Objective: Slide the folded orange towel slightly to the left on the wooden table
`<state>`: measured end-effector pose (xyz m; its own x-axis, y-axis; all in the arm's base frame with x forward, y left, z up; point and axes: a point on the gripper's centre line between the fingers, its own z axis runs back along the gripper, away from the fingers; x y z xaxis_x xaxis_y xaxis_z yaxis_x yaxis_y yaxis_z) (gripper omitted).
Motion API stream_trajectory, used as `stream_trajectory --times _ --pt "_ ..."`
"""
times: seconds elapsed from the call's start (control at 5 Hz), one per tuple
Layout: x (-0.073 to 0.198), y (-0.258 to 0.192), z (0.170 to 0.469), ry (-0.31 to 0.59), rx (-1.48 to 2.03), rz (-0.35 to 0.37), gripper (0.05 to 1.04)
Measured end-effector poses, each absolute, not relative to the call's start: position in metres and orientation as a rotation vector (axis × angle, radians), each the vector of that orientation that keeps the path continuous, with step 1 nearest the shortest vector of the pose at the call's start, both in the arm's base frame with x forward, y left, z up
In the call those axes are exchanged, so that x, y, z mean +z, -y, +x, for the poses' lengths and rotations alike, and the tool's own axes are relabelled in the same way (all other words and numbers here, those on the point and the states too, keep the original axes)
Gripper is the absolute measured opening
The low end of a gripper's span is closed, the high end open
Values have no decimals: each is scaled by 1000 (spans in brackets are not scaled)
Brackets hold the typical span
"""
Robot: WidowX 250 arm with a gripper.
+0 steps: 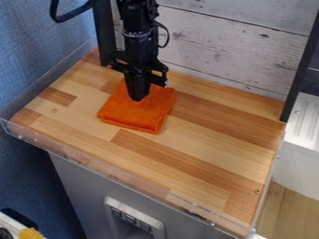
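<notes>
Black hand (135,97), pointing downward directly over the folded orange cloth (138,114), with the lower end in front of the cloth's upper-middle part. Taking 12 o'clock as the top of the view: main visible spread of cloth towards 6 o'clock from the hand's tip, with one corner reaching towards 8 o'clock and another towards 2 to 3 o'clock; far part partly hidden behind the hand. Outline of the cloth roughly square, without a clear long axis; near edge sloping from 10 towards 4 o'clock, right edge rising from 7 towards 1 o'clock. Folded layers visible along the near edge, lying flat on the wooden bench (205,154), towards 11 o'clock from the middle of the bench. Opening of the hand, apart or together: nearly together. Contact with the cloth, or any pinch of it: uncertain. Black arm (140,32) above, descending from 12 o'clock and nearly upright. Clear guard (103,170) along the near side of the bench; pale plank wall (218,51) behind, towards 1 to 2 o'clock from the hand. Farther out, well apart from the cloth: white ridged fixture (305,121) towards 3 to 4 o'clock, and yellow object (30,234) towards 7 o'clock, at the view's lower corner.
</notes>
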<state>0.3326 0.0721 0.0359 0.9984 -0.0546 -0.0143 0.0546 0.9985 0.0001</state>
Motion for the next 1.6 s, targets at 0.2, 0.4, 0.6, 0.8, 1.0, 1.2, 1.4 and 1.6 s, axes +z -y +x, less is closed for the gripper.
stream_trajectory --times 0.2,0.4,0.6,0.8,1.0,1.2,1.4,1.6 --pt "25 -72 331 -23 -55 -3 59" --pt "14 -72 331 -15 -49 -1 59" --pt "10 -74 328 -9 -49 -2 59" --pt "10 -77 326 -1 -47 -3 59" --pt "9 -87 323 8 -39 -1 59" --pt "10 -101 321 15 -18 3 59" --pt "11 -112 320 22 -7 7 59" --pt "11 -116 321 23 -7 7 82"
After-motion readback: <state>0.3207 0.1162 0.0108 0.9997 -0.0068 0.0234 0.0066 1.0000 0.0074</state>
